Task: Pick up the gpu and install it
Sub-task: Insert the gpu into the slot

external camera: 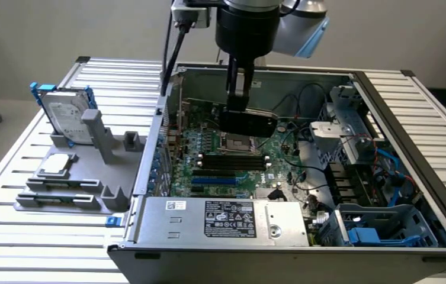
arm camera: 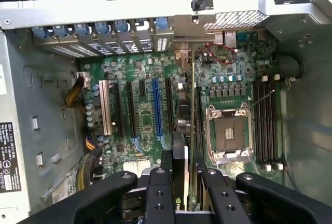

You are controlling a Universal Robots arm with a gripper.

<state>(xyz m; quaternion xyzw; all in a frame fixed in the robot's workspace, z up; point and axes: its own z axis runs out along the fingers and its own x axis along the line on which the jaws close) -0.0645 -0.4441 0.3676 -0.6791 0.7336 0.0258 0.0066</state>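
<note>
Both jaws of the gripper (arm camera: 185, 180) are clamped on the gpu (external camera: 248, 122), held edge-down just above the mobo (arm camera: 124, 68), not yet seated. Install step is judged in hand: card edge must be squared w/ one of the PCIe slots (arm camera: 156, 107), bracket twd the rear slot covers (arm camera: 104, 32).

A ribbed silver metal table (external camera: 424, 127) bears an open grey computer case (external camera: 286, 267) centre-right and a grey plastic parts holder (external camera: 124, 176) at left.

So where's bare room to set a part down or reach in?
Free: slatted table on the camera side of the grey fixture, and its strip on the exterior view's right of the case. Crowded: inside the case, hand holding the gpu over the motherboard, cables alongside.
</note>
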